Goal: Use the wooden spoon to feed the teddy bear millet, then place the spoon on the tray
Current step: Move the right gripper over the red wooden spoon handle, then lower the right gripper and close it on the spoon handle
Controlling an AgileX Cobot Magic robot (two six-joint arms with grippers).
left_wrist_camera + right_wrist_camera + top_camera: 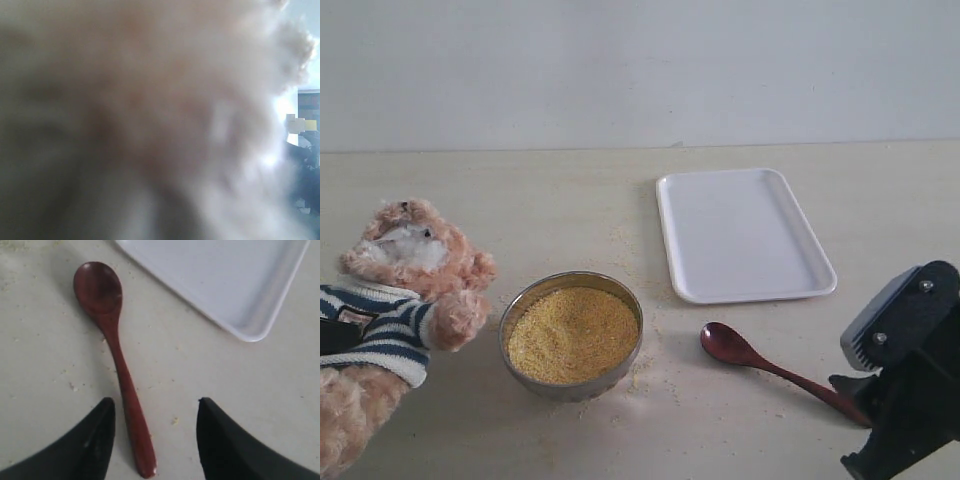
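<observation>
Only the right wrist view shows the right gripper (155,402) half open, astride the handle end of the spoon (118,357), holding nothing. The spoon lies on the table near the tray (225,285), its long axis running from the gripper toward the millet (572,333), bowl end leading. The left wrist view shows only blurred bear (150,115) fur, but the left gripper is partly closed, most likely on the bear

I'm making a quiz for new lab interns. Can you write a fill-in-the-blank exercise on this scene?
The wooden spoon lies on the ____, beside the tray.
The millet fills a round metal ____.
The jaws of the right gripper stand ____ on either side of the spoon's handle.
The teddy bear wears a ____ shirt.
Missing: table; bowl; open; striped.
</observation>
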